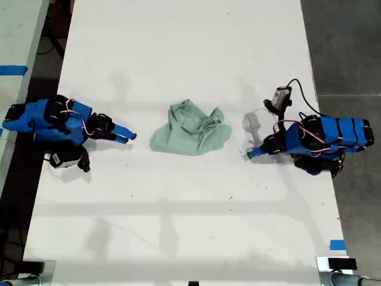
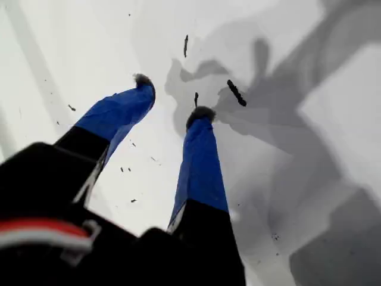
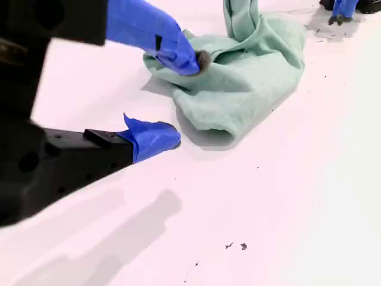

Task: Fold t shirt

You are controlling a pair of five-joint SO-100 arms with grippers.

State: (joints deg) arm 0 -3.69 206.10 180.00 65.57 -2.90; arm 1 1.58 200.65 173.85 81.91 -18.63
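T shirt [image 1: 190, 130] of pale mint green lies crumpled in a loose heap near the middle of a white table [image 1: 178, 47], not folded, with wrinkles and bunched ridges across it. In the exterior view, one blue arm lies at 9 o'clock from the garment and another at 3 o'clock, both pointing inward at it. My second gripper [image 1: 126, 136] is the one at 9 o'clock; its blue-taped jaws are spread apart and grasp nothing, with a small strip of bare table between their tips and the cloth. In the second wrist view, my second gripper [image 3: 186, 100] shows one jaw low to the table and the other raised in front of the near edge of the t shirt [image 3: 244, 77]; I cannot tell from there whether that raised tip touches the fabric. My first gripper [image 1: 251, 154] sits at about 4 o'clock from the garment, just beside it and clear of it. In the first wrist view, my first gripper [image 2: 172, 96] has its two blue jaws parted over bare, shadowed table [image 2: 53, 53], with nothing between them. A small camera [image 1: 281, 95] with a black cable rides on that arm. A piece of blue tape [image 1: 336, 244] marks the table at 5 o'clock in the exterior view.
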